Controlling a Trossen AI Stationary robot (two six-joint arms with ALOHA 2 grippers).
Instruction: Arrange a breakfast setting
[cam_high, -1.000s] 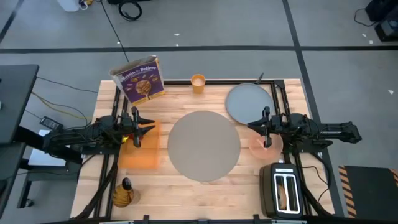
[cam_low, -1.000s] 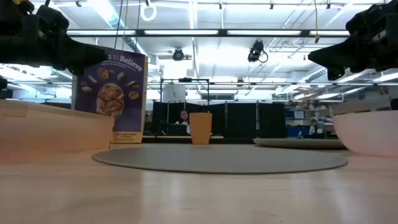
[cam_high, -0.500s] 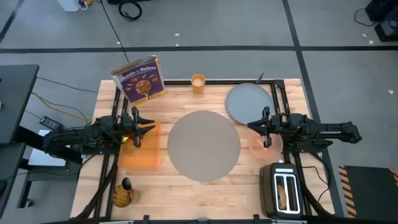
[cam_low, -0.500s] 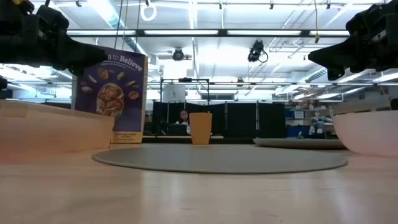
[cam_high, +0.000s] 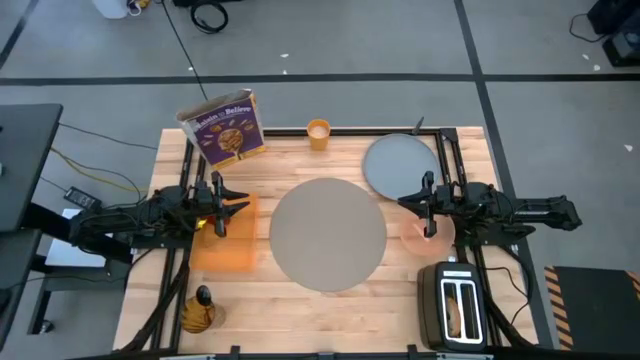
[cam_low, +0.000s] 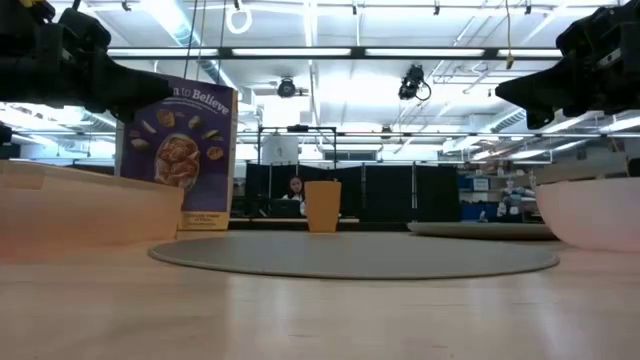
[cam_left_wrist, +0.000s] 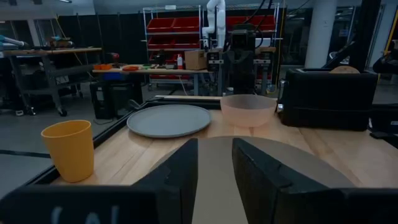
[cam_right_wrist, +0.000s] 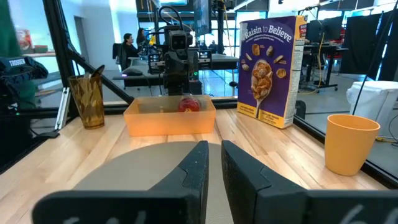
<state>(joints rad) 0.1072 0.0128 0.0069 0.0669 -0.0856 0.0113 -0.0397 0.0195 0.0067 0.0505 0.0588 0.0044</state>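
The round grey-beige mat (cam_high: 328, 234) lies flat at the table's centre. A grey plate (cam_high: 400, 165) lies at the far right, and a pink bowl (cam_left_wrist: 249, 110) stands near it, partly under my right arm. An orange cup (cam_high: 318, 133) stands at the far edge. A red apple (cam_right_wrist: 189, 104) sits in an orange tray (cam_high: 222, 245) on the left. A toast slice (cam_high: 458, 312) stands in the black toaster (cam_high: 455, 305). My left gripper (cam_high: 243, 207) hovers open over the tray. My right gripper (cam_high: 403, 201) hovers slightly open above the bowl. Both point level toward the mat and hold nothing.
A purple cereal box (cam_high: 225, 127) stands at the far left corner. An amber glass (cam_high: 197, 312) stands at the near left corner. Black frame rails run along the table's left and right sides. Bare wood shows along the near edge in front of the mat.
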